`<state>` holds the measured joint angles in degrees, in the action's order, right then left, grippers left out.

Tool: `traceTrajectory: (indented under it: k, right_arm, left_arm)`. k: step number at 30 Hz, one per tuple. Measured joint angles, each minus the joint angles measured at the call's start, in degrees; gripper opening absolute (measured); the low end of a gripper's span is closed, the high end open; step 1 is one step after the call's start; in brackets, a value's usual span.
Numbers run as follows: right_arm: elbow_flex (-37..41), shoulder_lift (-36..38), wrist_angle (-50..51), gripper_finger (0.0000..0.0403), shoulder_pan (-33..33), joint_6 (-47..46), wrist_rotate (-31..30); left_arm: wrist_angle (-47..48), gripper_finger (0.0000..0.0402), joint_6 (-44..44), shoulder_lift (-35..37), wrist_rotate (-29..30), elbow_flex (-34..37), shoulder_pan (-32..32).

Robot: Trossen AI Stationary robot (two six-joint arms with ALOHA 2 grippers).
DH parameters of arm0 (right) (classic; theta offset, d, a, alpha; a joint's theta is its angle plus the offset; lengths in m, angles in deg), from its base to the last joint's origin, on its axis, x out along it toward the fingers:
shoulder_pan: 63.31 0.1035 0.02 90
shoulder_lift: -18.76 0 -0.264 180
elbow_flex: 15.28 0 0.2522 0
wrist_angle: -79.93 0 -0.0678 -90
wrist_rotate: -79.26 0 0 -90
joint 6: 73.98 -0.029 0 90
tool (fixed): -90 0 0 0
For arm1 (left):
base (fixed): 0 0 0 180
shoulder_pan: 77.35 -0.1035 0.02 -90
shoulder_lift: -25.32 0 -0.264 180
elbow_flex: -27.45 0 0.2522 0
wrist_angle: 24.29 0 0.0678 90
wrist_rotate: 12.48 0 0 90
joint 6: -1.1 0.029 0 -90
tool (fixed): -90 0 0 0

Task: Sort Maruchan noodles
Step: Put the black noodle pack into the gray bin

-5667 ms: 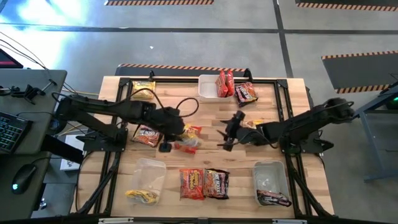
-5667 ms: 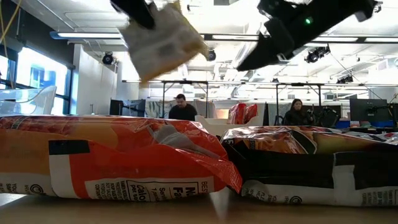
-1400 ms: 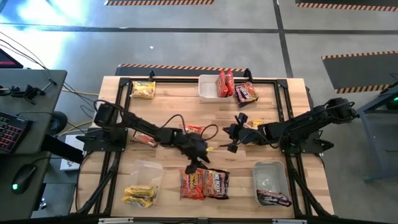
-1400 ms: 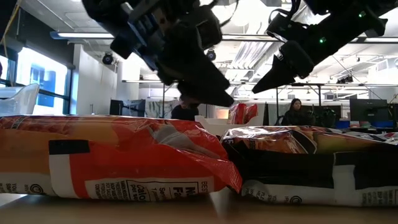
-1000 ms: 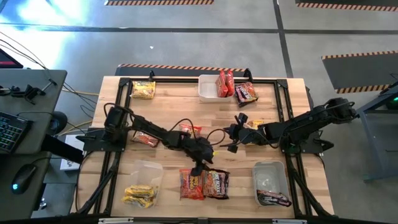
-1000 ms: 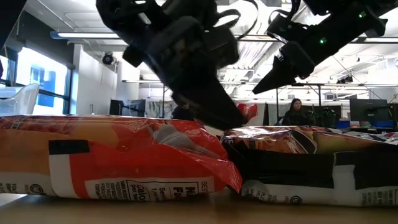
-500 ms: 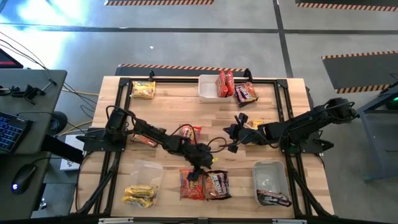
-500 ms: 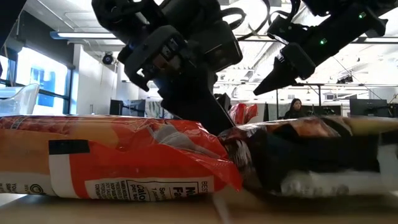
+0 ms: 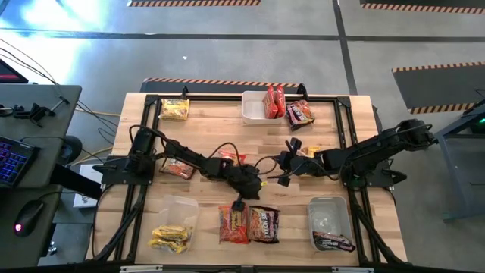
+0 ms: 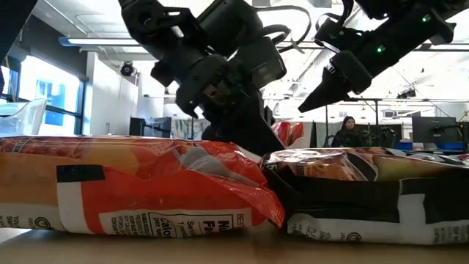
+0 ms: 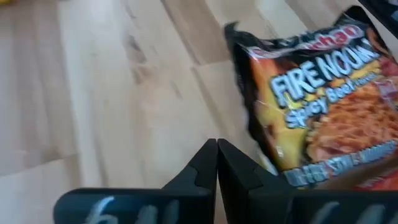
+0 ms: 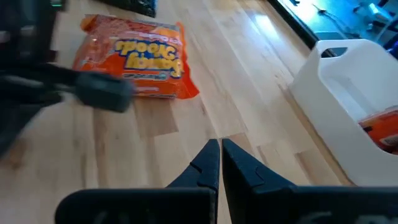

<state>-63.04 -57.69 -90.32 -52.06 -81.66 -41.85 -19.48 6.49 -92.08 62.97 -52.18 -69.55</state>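
An open workshop with ceiling lights and seated people lies behind a pale wooden worktop (image 9: 227, 129) ringed by a black frame.

Near the front edge, two Maruchan packets lie side by side, touching: a red-orange packet (image 9: 234, 224) and a dark Fire Noodle packet (image 9: 264, 224). The left hand (image 9: 239, 205) is just above the red-orange one, its fingers clenched together and holding nothing; the left wrist view shows the shut fingertips (image 11: 217, 152) beside the dark packet's corner.

Further out, another red-orange packet (image 9: 230, 158) lies mid-worktop, a red and dark packet (image 9: 179, 168) is partly under the left arm, a yellow packet (image 9: 174, 109) is at the far left corner, and a dark packet (image 9: 300, 113) lies beside the far tub.

There are three tubs. The white far tub (image 9: 252, 107) holds red packets (image 9: 273, 101) standing on edge, apparently two. The clear tub at front left (image 9: 180, 214) holds yellow packets (image 9: 168, 238); their number is unclear. The clear tub at front right (image 9: 327, 212) holds one dark packet (image 9: 333, 242).

The right hand (image 9: 282, 161) hovers mid-worktop, clenched and empty.
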Motion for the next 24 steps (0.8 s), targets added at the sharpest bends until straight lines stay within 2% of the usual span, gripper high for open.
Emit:
traceTrajectory:
  k: [3, 7, 9, 12, 18, 21, 24]
  right_arm:
    - [0.00, 0.00, 0.16, 0.0000, -0.02, -3.72, 4.75]
    - [0.00, -0.33, 0.81, 0.0007, 0.36, -16.19, 19.47]
    - [0.00, -0.61, 2.01, 0.0024, 2.00, -20.88, 24.18]
    - [-0.01, -1.46, 1.80, 0.0072, 5.68, -24.26, 25.65]
    - [-0.07, -6.56, -1.11, 0.0171, 10.37, -30.74, 29.22]
    - [-0.04, -10.42, -3.98, 0.0188, 11.25, -32.47, 32.92]
    - [-0.04, -13.98, -9.34, 0.0187, 11.47, -32.80, 35.80]
  left_arm:
    - [1.04, 0.0001, -0.18, 0.29, 0.00, 0.00, -1.22]
    - [3.41, 0.0001, 0.27, 1.36, -0.21, 0.34, -1.65]
    - [4.27, 0.0001, 0.68, 2.11, -0.49, 1.86, -1.23]
    - [-0.36, 0.0000, -0.86, 2.40, -0.66, 6.10, -0.45]
    - [-17.60, 0.0000, -7.28, 4.12, 1.00, 14.55, -0.86]
    - [-22.97, 0.0000, -8.14, 5.15, 2.21, 16.00, -1.77]
    - [-23.29, 0.0000, -8.03, 6.34, 3.12, 16.44, -2.80]
